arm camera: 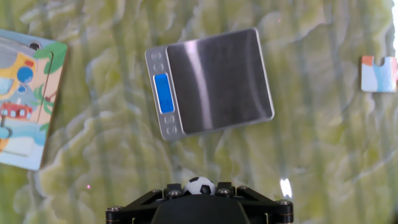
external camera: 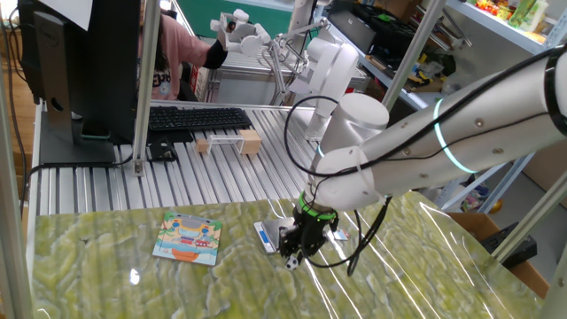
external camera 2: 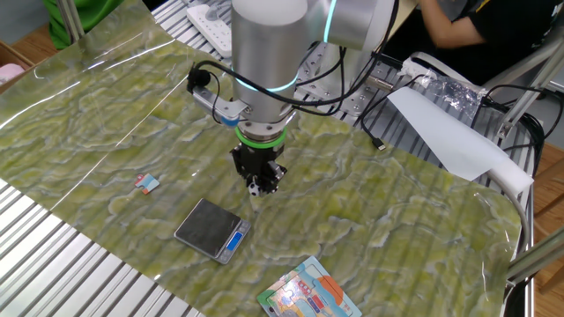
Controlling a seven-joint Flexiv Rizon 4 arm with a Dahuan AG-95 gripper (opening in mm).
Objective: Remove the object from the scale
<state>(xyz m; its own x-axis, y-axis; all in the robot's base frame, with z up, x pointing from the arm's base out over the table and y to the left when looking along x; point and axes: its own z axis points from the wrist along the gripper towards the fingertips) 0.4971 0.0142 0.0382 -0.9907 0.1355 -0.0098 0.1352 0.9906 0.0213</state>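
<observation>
The tool is gripping the miniature soccer ball clear of the bare pocket scale. Next, it likely needs lowering and releasing onto the surface.

A robotics lab — aluminium-frame bench, keyboard, monitor, cluttered shelving.

The surface is marbled in mottled yellow-green with pale whitish veins. The scale has a silver-grey brushed metal platform and a bright blue display strip at one end. The ball is white with black patches. The black pincer sits below a bright green ring on a silver-white arm. The illustrated card shows blue, orange, yellow and green. The small scrap is pale blue and white with an orange corner.
</observation>
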